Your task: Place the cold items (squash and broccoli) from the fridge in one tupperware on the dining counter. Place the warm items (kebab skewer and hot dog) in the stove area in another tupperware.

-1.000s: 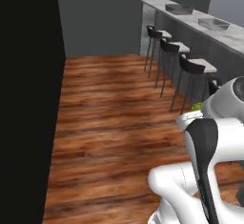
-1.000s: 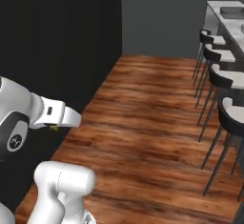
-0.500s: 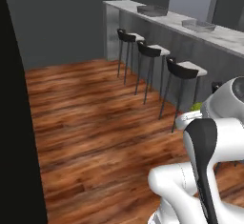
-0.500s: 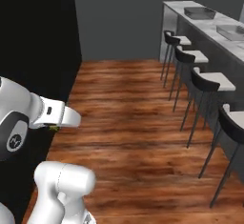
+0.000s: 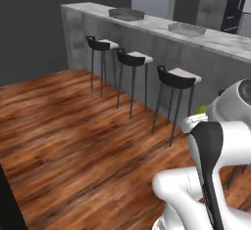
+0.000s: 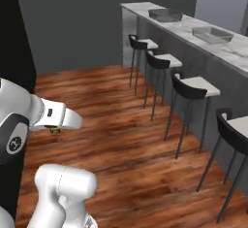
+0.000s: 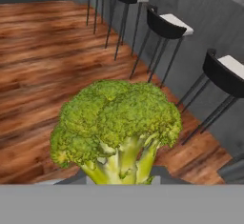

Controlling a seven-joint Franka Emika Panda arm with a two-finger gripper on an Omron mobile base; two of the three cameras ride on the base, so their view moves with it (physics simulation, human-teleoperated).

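Hand (image 7: 121, 180) is closed on the broccoli (image 7: 116, 130) by the stalk, low down where the pale stem meets the fingers; floret head points away from the hand, out over the wood floor (image 7: 43, 42), with the stools (image 7: 167, 25) beyond it. In the right base view a bit of green shows just under the wrist (image 6: 54, 130); in the left base view a green sliver peeks past the arm (image 5: 201, 109). Handling, as a judgement: light, stem stiff and the right place to hold, crown crumbly and springy (squeeze there and florets shed or it slips), top-heavy so it may pivot in a narrow pinch if swung fast. Containers: two shallow grey tubs on the counter (image 6: 145, 8), well apart along its length, the far tub (image 6: 165, 14) toward the far end, the near tub (image 6: 212, 34) closer to the robot. Both look empty from here, though the rims hide part of the bottoms, so not certain. Squash, skewer and hot dog I can't locate in these frames. Broccoli not yet over the counter; drop-off calls for a low release, stalk-down or on its side, since it will roll.
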